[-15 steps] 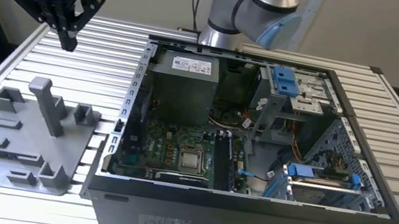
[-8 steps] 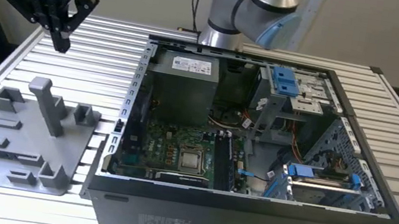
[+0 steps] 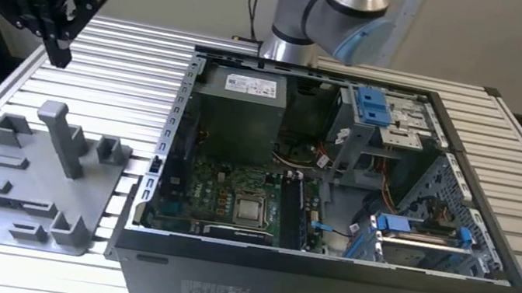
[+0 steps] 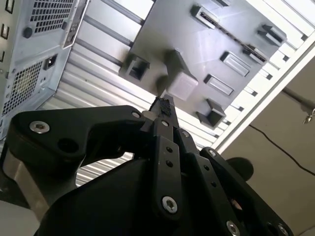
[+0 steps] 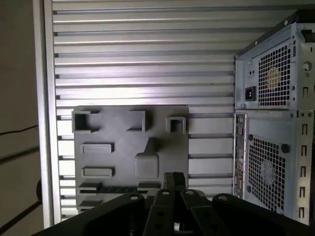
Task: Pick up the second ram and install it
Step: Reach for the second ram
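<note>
**Gripper hangs over the gray holder, and the ram sits in its slot**

The big open computer case (image 3: 336, 206) fills the middle of the exterior view. The gray holder (image 3: 25, 180) lies flat just beside it, at about 8 o'clock. The gripper (image 3: 58, 55) hangs at 10 o'clock, up above the holder, and touches nothing. Its fingers are pressed together and hold nothing. The second ram (image 5: 115, 189) looks like the thin dark strip standing on edge in a long slot of the holder. It is on the side away from the three boxy pockets.

The step in hand seems to be the reach for the ram, so the job has hardly begun. To do it well, I think the fingers must open and line up with the strip's flat sides. Then they should come straight down over its middle. The tall post (image 3: 61, 135) stands near and could get bumped. A soft, even squeeze seems best, as the board is thin.

The room has a plain pale wall (image 3: 488, 41). The table (image 3: 126, 70) is made of long silver slats with grooves between them, and it looks flat and hard.
</note>
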`<state>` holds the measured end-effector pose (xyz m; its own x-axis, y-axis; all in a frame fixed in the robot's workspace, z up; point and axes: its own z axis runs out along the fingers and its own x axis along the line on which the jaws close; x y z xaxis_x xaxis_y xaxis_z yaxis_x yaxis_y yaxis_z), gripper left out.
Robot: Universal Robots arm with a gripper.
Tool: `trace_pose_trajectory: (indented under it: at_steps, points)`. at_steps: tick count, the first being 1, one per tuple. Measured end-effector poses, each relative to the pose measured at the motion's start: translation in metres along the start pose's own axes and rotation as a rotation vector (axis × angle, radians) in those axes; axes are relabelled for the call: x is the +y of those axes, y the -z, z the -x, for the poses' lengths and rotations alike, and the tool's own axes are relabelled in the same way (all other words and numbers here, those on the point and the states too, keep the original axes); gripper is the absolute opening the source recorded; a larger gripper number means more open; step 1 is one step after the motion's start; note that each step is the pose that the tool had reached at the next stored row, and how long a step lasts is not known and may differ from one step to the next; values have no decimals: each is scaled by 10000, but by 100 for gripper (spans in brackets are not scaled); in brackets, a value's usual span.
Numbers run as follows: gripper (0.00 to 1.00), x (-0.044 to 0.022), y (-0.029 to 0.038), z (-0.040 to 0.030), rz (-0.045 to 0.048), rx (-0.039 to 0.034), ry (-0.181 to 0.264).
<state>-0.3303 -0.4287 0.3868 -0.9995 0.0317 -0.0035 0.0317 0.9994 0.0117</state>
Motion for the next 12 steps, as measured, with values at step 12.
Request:
trace_pose_trajectory:
  at_steps: [12]
  points:
    - [11, -37, -21, -365, 0, 1, 106]
